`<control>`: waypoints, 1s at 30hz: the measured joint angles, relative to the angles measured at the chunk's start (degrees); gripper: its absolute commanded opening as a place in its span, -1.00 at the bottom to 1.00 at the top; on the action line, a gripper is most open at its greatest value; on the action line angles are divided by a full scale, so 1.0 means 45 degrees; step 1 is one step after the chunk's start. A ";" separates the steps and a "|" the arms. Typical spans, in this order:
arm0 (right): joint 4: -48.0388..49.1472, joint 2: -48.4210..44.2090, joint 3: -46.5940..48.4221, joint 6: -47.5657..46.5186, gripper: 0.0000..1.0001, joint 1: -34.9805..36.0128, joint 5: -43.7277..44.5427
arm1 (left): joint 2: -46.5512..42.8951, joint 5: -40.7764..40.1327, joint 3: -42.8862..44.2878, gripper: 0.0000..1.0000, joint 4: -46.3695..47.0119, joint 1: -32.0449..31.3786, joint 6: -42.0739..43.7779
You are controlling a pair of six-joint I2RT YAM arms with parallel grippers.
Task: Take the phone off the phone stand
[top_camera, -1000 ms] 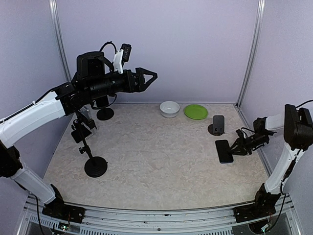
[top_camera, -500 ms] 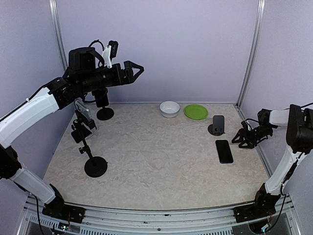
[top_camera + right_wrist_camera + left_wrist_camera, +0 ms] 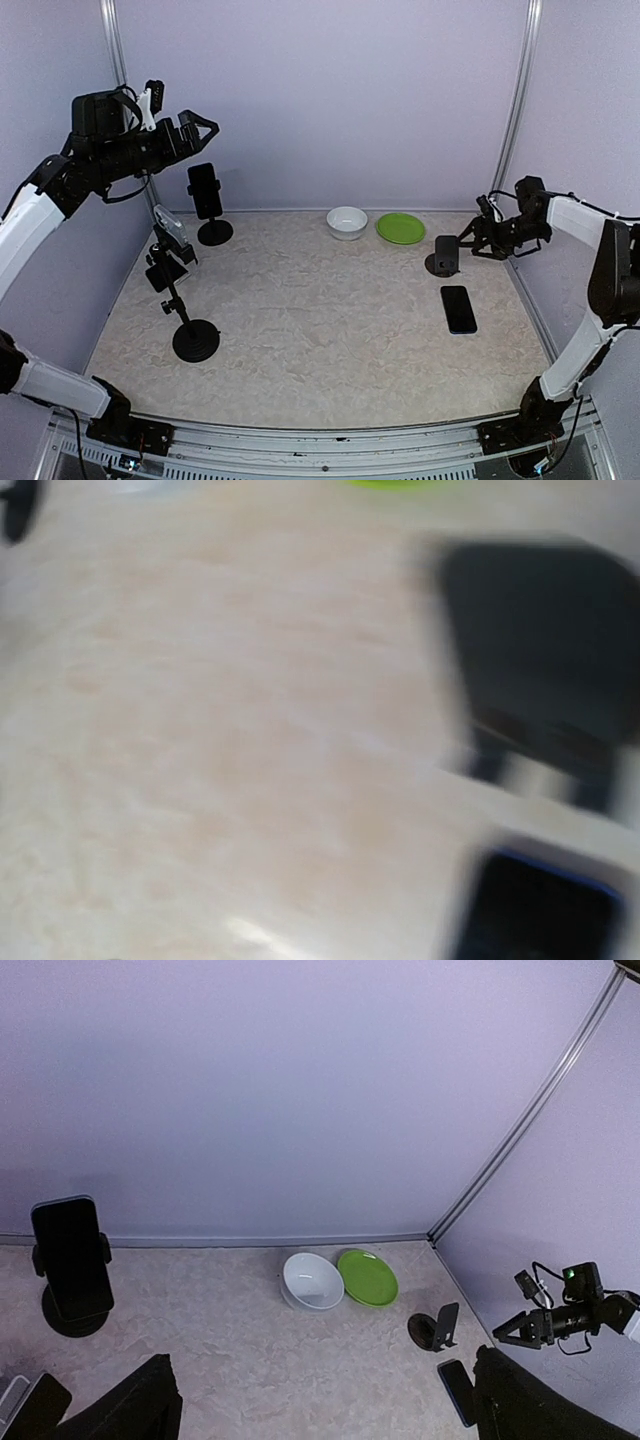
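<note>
Marbled worktop (image 3: 320, 320), lilac walls (image 3: 330, 100). Right claw (image 3: 468, 243) released, empty, tips just beside bare phone stand (image 3: 445, 256). Phone (image 3: 459, 308) flat on worktop, near-side of claw, apart. Left claw (image 3: 207, 134) spread wide, raised, empty.

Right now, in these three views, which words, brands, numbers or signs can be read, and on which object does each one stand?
No text can be read in any view.
Flat phone: dark face, no mark visible.
Standing phone: dark face, no mark visible.
Bowl and plate: plain, no print.
Right wrist view: too blurred to read anything.
</note>
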 measured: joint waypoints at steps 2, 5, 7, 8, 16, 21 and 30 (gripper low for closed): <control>0.0321 0.0000 0.0452 0.0301 0.64 0.0996 -0.0223 | -0.0301 0.0141 0.0000 0.98 -0.0500 0.0272 0.0160; 0.0826 0.0000 0.0952 0.0733 0.65 0.2093 -0.0525 | -0.0661 0.0204 0.0015 0.98 -0.1379 0.0525 0.0665; 0.1321 0.0000 0.1175 0.1103 0.65 0.2696 -0.0797 | -0.0937 0.0228 0.0015 0.98 -0.2113 0.0588 0.1093; 0.1515 0.0000 0.1243 0.1268 0.65 0.2880 -0.0918 | -0.1073 0.0253 0.0010 0.98 -0.2375 0.0588 0.1258; 0.2448 0.0486 0.1894 0.2006 0.65 0.3575 -0.1307 | -0.3677 0.0835 -0.0855 0.98 -0.3614 0.0588 0.2909; 0.2681 0.0811 0.2132 0.2234 0.66 0.3725 -0.1404 | -0.4522 0.1161 -0.1146 0.98 -0.4002 0.0588 0.3949; 0.3400 0.0826 0.2127 0.2963 0.67 0.3876 -0.1690 | -0.4721 0.1564 -0.2676 0.98 -0.4449 0.0588 0.5508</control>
